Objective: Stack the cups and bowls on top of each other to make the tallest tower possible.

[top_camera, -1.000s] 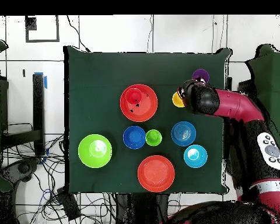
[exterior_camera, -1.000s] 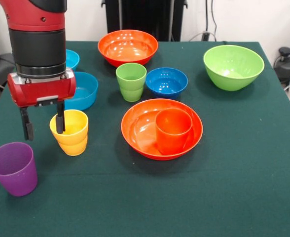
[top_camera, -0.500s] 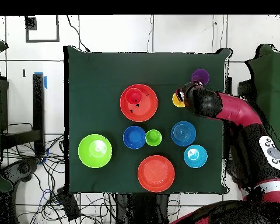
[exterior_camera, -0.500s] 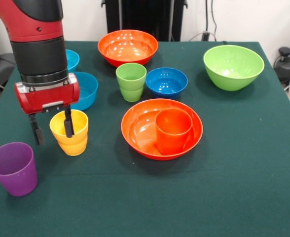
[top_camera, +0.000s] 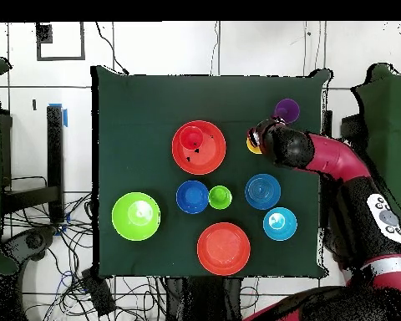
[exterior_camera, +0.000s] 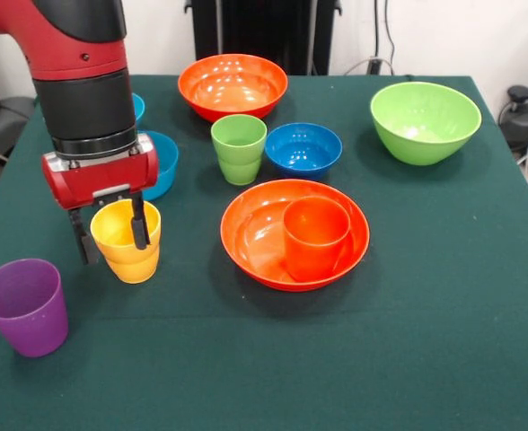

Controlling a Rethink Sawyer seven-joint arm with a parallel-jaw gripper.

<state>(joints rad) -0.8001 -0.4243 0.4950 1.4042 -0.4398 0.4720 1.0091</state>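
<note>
The yellow cup [exterior_camera: 127,242] stands upright at the front left of the table. My gripper [exterior_camera: 111,235] is open and low over it: one finger [exterior_camera: 139,226] is at the cup's mouth and the other [exterior_camera: 83,244] is outside its left wall. In the overhead view the gripper [top_camera: 258,138] hides most of the yellow cup [top_camera: 251,148]. The purple cup [exterior_camera: 23,305] stands alone to the front left. The orange cup [exterior_camera: 316,238] sits upright inside a large orange bowl [exterior_camera: 246,242]. The green cup [exterior_camera: 239,148] stands beside the dark blue bowl [exterior_camera: 303,148].
A second orange bowl [exterior_camera: 233,85] is at the back, and the lime green bowl [exterior_camera: 424,121] is at the back right. Two light blue bowls [exterior_camera: 162,160] [exterior_camera: 137,106] lie partly behind my arm. The table's left edge runs close to the purple cup.
My gripper has moved right and down, and its fingers now sit lower around the yellow cup's left wall. The cups and bowls have not moved.
</note>
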